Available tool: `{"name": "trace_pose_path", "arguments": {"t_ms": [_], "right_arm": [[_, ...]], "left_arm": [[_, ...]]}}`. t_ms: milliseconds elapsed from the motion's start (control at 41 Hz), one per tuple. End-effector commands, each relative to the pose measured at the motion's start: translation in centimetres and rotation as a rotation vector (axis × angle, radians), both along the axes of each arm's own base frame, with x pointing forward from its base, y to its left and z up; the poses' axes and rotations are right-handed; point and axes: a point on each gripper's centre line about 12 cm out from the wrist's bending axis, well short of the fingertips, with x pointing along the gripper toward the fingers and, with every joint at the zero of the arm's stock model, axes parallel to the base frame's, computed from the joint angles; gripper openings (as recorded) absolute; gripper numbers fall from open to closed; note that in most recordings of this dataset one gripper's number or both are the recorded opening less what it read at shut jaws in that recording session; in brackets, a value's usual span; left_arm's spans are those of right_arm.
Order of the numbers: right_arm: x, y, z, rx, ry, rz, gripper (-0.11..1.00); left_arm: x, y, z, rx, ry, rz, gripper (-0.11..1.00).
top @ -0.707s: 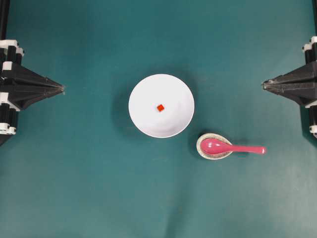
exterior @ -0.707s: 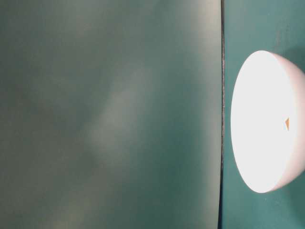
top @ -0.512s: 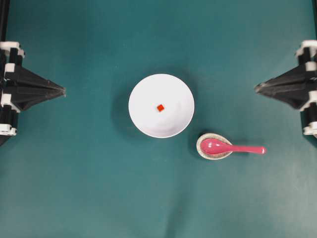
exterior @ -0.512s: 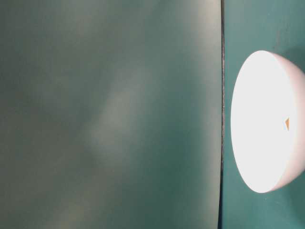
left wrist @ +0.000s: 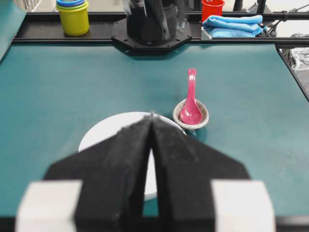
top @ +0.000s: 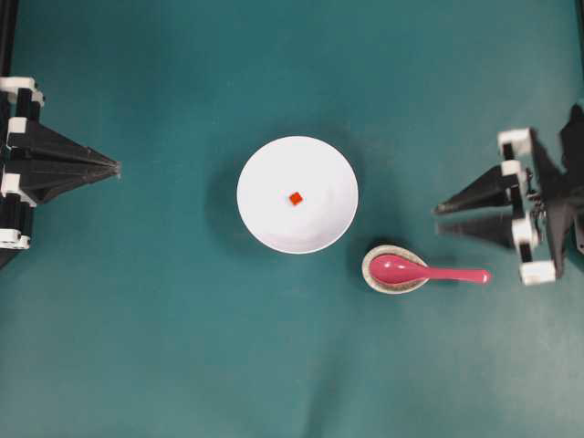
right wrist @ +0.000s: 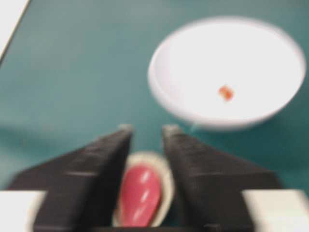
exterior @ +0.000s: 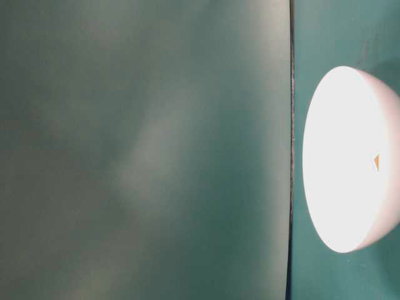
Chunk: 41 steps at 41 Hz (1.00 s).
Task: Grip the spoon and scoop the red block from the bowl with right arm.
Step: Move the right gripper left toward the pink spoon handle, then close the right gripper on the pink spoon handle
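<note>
The white bowl (top: pixel 297 194) sits mid-table with the tiny red block (top: pixel 296 198) inside it. To its lower right lies the pink spoon (top: pixel 429 271), scoop resting in a small speckled oval rest (top: pixel 394 270), handle pointing right. My right gripper (top: pixel 438 218) hovers open above and right of the spoon, apart from it, fingers pointing left. In the right wrist view the spoon's scoop (right wrist: pixel 140 193) shows between the spread fingers (right wrist: pixel 111 154), the bowl (right wrist: pixel 227 72) and block (right wrist: pixel 225 92) beyond. My left gripper (top: pixel 117 166) is shut at the left edge.
The table-level view shows only the bowl's bright side (exterior: pixel 350 159) and teal backdrop. Behind the table, in the left wrist view, stand stacked cups (left wrist: pixel 73 17), a red cup (left wrist: pixel 213 8) and a blue cloth (left wrist: pixel 234 25). Teal mat surrounds the dishes.
My right gripper has opened, swung down and moved left toward the spoon. The left gripper, bowl, block and spoon have stayed put.
</note>
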Motion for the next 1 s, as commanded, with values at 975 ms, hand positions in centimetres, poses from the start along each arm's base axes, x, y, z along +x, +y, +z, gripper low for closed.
{"name": "trace_pose_path", "arguments": {"t_ms": [975], "right_arm": [[-3.1,4.9,-10.4,0.093,0.114,-0.187,0.49]], "left_arm": [[0.3,0.0,0.5,0.002,0.012,0.001,0.0]]}}
